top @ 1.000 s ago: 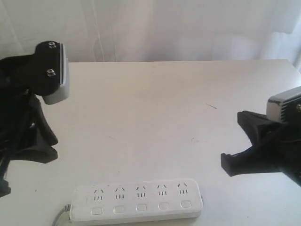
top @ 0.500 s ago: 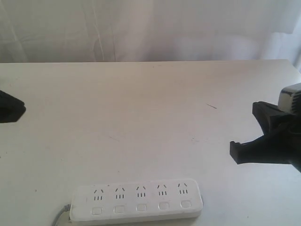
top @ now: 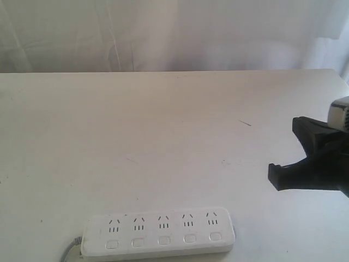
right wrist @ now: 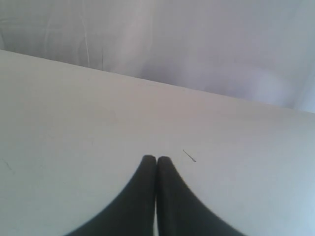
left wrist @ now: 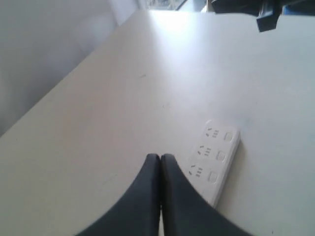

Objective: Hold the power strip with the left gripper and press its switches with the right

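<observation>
The white power strip (top: 158, 232) lies flat near the table's front edge, its row of switches (top: 163, 239) along the near side and its grey cord (top: 70, 252) leaving at the left end. The left wrist view shows part of the power strip (left wrist: 216, 157) beside and beyond my left gripper (left wrist: 160, 157), which is nearly shut and hangs above the table. That gripper is outside the exterior view. My right gripper (top: 294, 176) hovers at the right edge, well away from the strip, its fingers closed together (right wrist: 156, 159) over bare table.
A white curtain (top: 174, 33) hangs behind the table's far edge (top: 174, 71). A small dark mark (top: 246, 123) lies on the tabletop right of centre. The right gripper (left wrist: 261, 12) shows at the far end of the left wrist view.
The left arm has pulled out of the exterior view to the left. The right gripper has drifted slightly rightward. The power strip has not moved.
</observation>
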Tool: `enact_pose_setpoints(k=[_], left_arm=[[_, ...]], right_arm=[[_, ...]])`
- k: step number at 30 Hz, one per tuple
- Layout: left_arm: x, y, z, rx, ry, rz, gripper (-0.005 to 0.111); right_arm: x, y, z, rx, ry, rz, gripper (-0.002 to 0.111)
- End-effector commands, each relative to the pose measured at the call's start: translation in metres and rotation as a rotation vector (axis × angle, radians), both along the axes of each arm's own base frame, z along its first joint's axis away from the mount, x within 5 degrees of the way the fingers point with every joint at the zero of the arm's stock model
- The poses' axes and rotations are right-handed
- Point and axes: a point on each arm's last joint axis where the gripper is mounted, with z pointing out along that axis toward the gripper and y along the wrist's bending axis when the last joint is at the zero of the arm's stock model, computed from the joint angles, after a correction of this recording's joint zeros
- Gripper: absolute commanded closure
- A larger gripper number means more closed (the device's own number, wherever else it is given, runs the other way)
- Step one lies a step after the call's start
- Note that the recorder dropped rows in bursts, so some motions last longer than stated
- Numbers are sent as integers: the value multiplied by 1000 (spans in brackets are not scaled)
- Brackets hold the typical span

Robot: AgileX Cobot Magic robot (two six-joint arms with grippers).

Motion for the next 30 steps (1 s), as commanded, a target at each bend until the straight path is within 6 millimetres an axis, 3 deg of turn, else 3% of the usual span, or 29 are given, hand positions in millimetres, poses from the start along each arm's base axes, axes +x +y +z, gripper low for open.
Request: enact_pose_setpoints(k=[1, 11, 19, 30], left_arm=[[-14, 4, -10, -129, -52, -27, 107], [-14, 5, -65, -224, -6, 12, 107], [-13, 5, -70, -274, -32, 22, 107], [-10, 5, -78, -267, -32, 40, 107]], right_arm=[[-2, -11, 8, 47, -36, -35, 108], [-6, -63, 27, 158, -142, -300, 108], [-36, -99, 47, 278, -317, -456, 108], [-68, -116, 58, 394, -469, -471, 108]])
